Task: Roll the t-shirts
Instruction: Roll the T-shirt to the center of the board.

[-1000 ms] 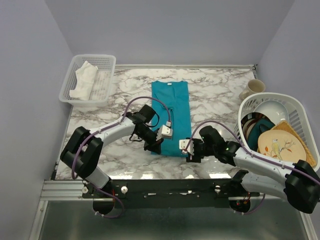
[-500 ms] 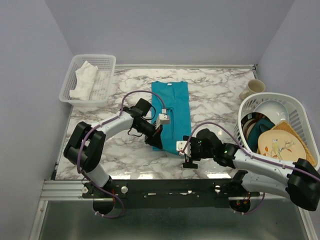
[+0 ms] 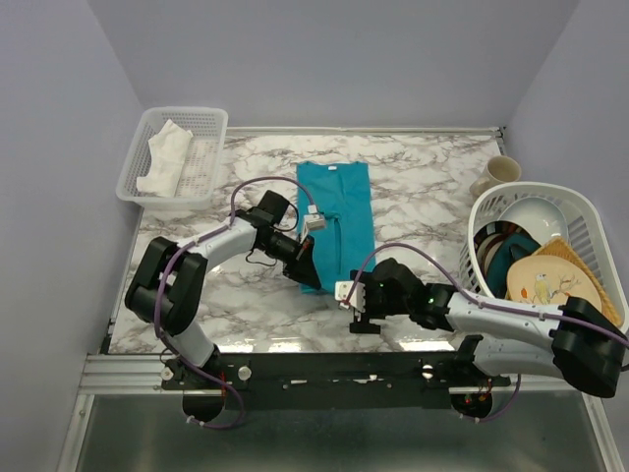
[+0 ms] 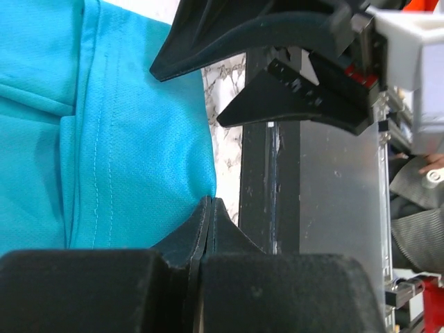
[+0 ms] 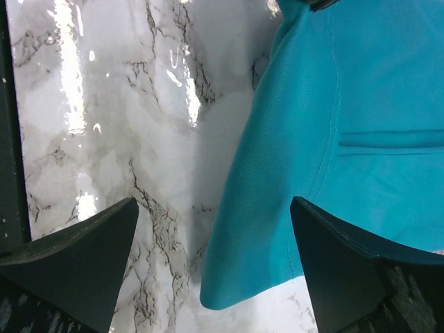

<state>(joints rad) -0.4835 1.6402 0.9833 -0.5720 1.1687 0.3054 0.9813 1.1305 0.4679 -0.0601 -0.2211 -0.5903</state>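
Note:
The teal-blue t-shirt (image 3: 339,211), folded into a long strip, lies at the middle of the marble table (image 3: 423,187). My left gripper (image 3: 307,264) is shut on its near left corner, and the fabric (image 4: 125,139) is pinched at the closed tips (image 4: 210,207). My right gripper (image 3: 356,305) is open just off the near right corner. In the right wrist view the shirt's loose corner (image 5: 277,243) lies between the spread fingers (image 5: 76,257), untouched by either. The right gripper's dark fingers (image 4: 277,76) also show in the left wrist view.
A white basket (image 3: 201,128) holding a white cloth (image 3: 165,155) stands at the back left. A white dish rack (image 3: 580,211) with plates and a dark-teal dish stands at the right, with a mug (image 3: 496,175) behind it. A black rail (image 3: 324,366) runs along the near edge.
My left gripper has moved up and slightly back with the shirt's near corner, pulling the hem away from the table edge. My right gripper has slid left and nearer, and no longer touches the shirt.

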